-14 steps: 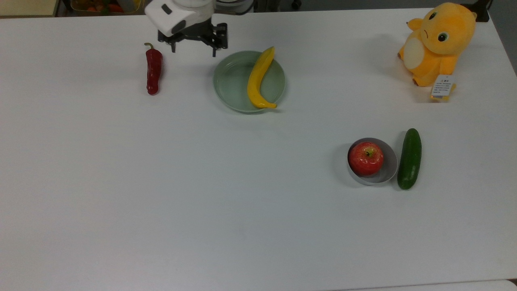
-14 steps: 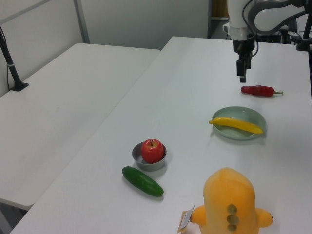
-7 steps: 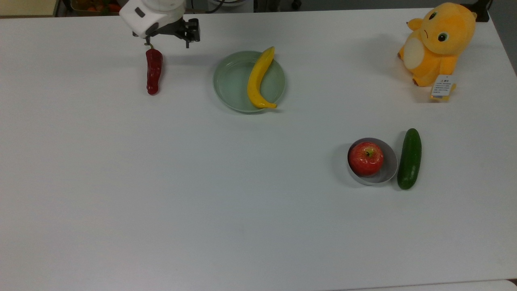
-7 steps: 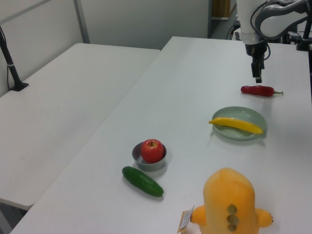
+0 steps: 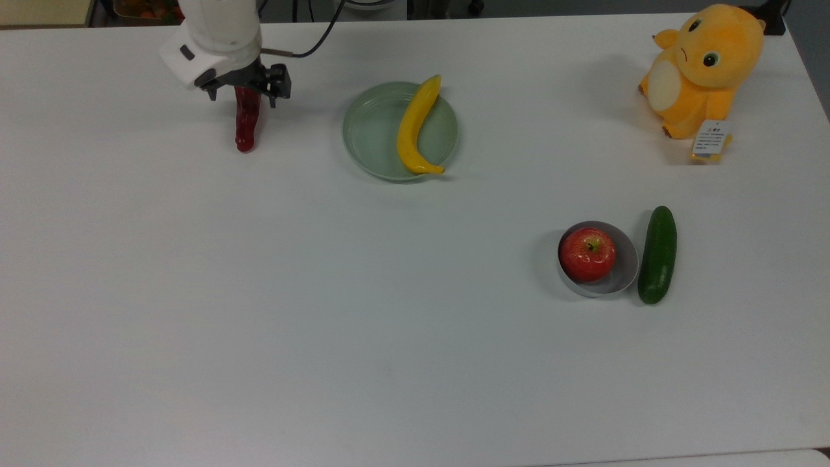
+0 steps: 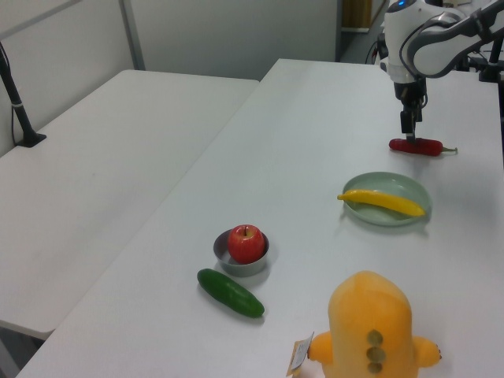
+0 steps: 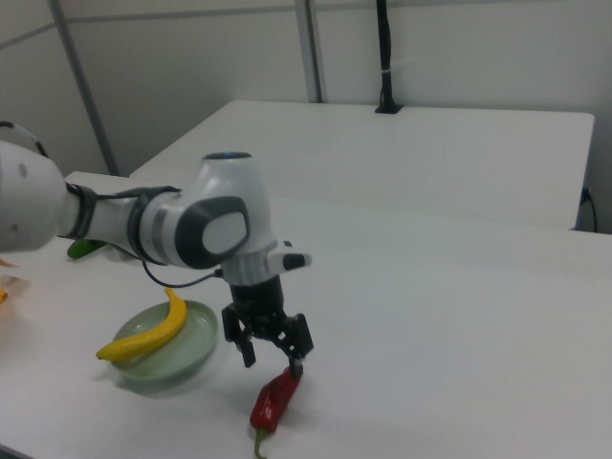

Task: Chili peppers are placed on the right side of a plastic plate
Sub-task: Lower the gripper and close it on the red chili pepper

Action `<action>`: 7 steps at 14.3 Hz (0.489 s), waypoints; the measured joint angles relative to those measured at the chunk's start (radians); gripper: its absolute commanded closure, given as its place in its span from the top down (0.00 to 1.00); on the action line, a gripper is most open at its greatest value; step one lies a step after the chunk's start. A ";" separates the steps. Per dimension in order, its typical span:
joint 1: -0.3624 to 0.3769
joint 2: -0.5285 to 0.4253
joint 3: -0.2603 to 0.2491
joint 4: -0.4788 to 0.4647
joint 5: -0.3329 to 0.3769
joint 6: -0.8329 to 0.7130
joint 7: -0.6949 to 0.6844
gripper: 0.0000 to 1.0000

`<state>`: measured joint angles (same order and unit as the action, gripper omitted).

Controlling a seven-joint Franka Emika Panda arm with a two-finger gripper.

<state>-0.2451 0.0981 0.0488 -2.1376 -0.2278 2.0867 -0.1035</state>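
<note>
The chili pepper (image 5: 247, 128) lies flat on the table (image 5: 324, 292) near its far edge in the top view, well apart from the plastic plate (image 5: 373, 133). The gripper (image 5: 241, 92) hangs over the pepper's body, jaws apart, one finger either side. A banana (image 5: 415, 126) lies across the plate.

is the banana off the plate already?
No: in the top view the banana lies across the plate, in the top view's upper middle, one tip over the rim.
</note>
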 measured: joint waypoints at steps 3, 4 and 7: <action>-0.014 0.044 0.000 0.000 0.000 0.041 -0.004 1.00; -0.013 0.057 0.002 0.000 0.000 0.046 -0.004 1.00; -0.011 0.079 0.005 0.000 -0.012 0.048 -0.004 0.76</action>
<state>-0.2559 0.1768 0.0537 -2.1373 -0.2403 2.1350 -0.1080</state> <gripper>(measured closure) 0.004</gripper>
